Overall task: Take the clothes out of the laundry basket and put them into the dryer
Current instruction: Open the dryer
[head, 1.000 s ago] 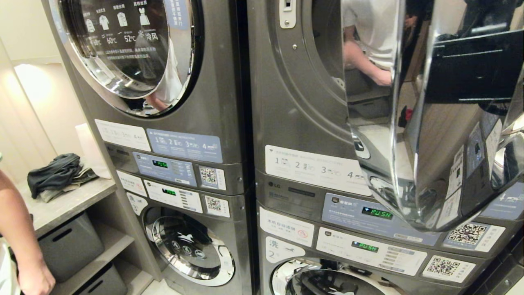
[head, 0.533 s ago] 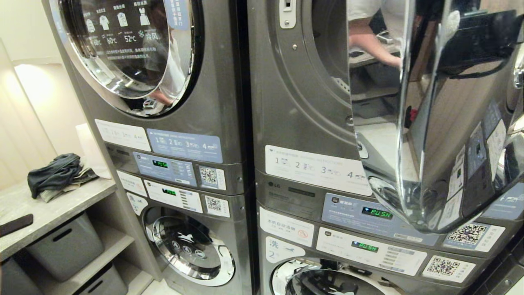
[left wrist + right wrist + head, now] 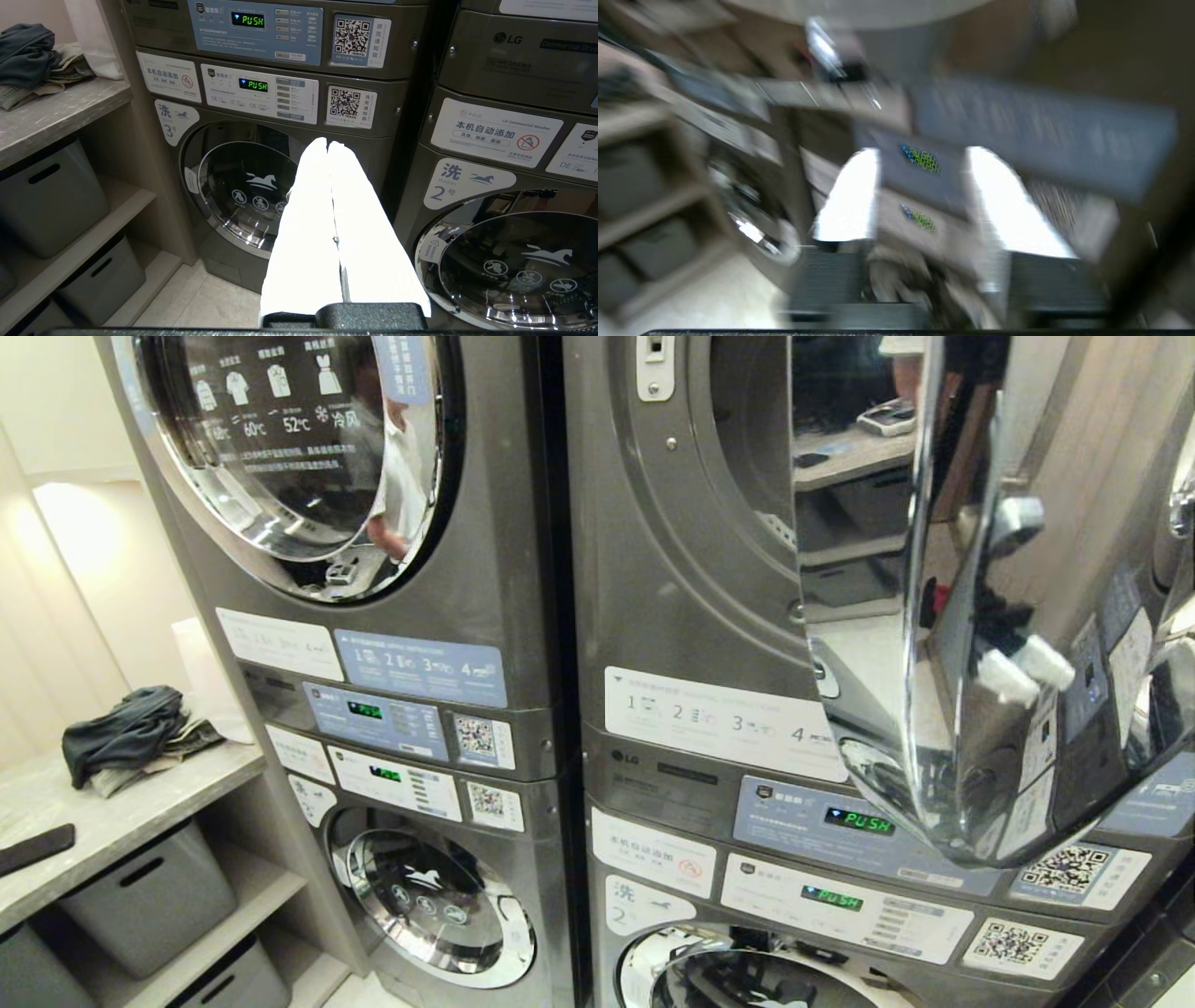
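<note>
The dryer (image 3: 672,551) is the upper right machine. Its round chrome door (image 3: 971,616) hangs swung open at the right, and the dark drum mouth (image 3: 747,439) shows behind it. The laundry basket is out of view, and I see no clothes in either gripper. My left gripper (image 3: 328,145) hangs low in front of the lower washers, its white fingers pressed together and empty. In the blurred right wrist view, my right gripper (image 3: 922,191) has its fingers apart with nothing between them, facing the control panels (image 3: 924,161) with green lettering. Neither arm shows directly in the head view.
A pile of dark clothing (image 3: 126,733) and a dark phone (image 3: 35,847) lie on the grey counter (image 3: 140,793) at the left. Solid grey storage bins (image 3: 154,896) sit on shelves beneath it. Two lower washers (image 3: 243,186) (image 3: 523,261) have their doors shut.
A person's arm at the left edge has left the head view, uncovering the phone on the counter. Reflections in the chrome door have shifted, and white gripper fingers now appear in them.
</note>
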`<state>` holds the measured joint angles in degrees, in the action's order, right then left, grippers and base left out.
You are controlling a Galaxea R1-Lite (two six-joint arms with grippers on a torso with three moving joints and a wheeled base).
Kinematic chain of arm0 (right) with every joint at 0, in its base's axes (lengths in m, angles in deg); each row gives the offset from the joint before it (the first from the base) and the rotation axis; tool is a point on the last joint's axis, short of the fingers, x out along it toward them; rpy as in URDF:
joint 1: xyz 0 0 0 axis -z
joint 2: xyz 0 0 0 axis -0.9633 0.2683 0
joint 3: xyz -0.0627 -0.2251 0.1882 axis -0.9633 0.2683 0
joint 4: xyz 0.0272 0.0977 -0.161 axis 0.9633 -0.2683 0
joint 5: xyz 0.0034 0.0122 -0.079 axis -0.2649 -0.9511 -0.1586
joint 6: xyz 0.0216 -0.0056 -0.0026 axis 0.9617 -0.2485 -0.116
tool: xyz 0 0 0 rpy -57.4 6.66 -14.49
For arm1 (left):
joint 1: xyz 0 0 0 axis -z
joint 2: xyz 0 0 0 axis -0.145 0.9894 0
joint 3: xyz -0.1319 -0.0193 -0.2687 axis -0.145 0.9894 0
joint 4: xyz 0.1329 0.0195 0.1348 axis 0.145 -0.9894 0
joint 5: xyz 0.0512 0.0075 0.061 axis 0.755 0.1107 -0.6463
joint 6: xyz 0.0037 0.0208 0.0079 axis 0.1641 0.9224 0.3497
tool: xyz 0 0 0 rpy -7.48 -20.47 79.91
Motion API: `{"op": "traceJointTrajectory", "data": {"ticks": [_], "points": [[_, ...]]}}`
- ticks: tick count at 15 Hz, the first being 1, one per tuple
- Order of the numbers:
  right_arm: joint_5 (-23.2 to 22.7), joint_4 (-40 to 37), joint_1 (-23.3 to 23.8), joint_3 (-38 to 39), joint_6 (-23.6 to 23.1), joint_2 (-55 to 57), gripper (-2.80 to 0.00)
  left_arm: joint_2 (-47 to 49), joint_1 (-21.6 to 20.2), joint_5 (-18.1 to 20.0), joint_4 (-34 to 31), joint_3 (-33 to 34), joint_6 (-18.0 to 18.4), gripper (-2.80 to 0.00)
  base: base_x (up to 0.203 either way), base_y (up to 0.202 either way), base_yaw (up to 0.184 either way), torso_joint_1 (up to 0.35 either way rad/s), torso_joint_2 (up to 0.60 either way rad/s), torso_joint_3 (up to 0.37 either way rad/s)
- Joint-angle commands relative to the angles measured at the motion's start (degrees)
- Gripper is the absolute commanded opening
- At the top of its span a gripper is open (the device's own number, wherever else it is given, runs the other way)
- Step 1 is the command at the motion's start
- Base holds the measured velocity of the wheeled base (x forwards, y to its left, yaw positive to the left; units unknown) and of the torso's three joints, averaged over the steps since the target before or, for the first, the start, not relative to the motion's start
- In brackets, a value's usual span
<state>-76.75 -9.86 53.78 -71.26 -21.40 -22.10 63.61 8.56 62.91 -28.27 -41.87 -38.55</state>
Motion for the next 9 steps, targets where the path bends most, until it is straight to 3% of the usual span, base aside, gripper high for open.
{"op": "traceJointTrajectory", "data": {"ticks": [1, 4, 6, 8, 9], "points": [[5.1, 1.7, 1.1, 11.0, 0.7, -1.2, -2.80, 0.0, 0.0, 0.0, 0.0, 0.0, 0.0, -2.80, 0.000, 0.000, 0.000, 0.000, 0.00, 0.000], [5.5, 11.8, 1.8, 26.5, -0.5, -1.1, -2.80, 0.0, 0.0, 0.0, 0.0, 0.0, 0.0, -2.80, 0.000, 0.000, 0.000, 0.000, 0.00, 0.000], [-3.4, 14.2, 5.5, 28.3, -2.4, -0.2, -2.80, 0.0, 0.0, 0.0, 0.0, 0.0, 0.0, -2.80, 0.000, 0.000, 0.000, 0.000, 0.00, 0.000], [-8.8, 13.7, 14.3, 28.7, -4.7, -0.7, -2.80, 0.0, 0.0, 0.0, 0.0, 0.0, 0.0, -2.80, 0.000, 0.000, 0.000, 0.000, 0.00, 0.000], [-11.0, 13.7, 15.8, 28.9, -6.2, -1.0, -2.80, 0.0, 0.0, 0.0, 0.0, 0.0, 0.0, -2.80, 0.000, 0.000, 0.000, 0.000, 0.00, 0.000]]}}
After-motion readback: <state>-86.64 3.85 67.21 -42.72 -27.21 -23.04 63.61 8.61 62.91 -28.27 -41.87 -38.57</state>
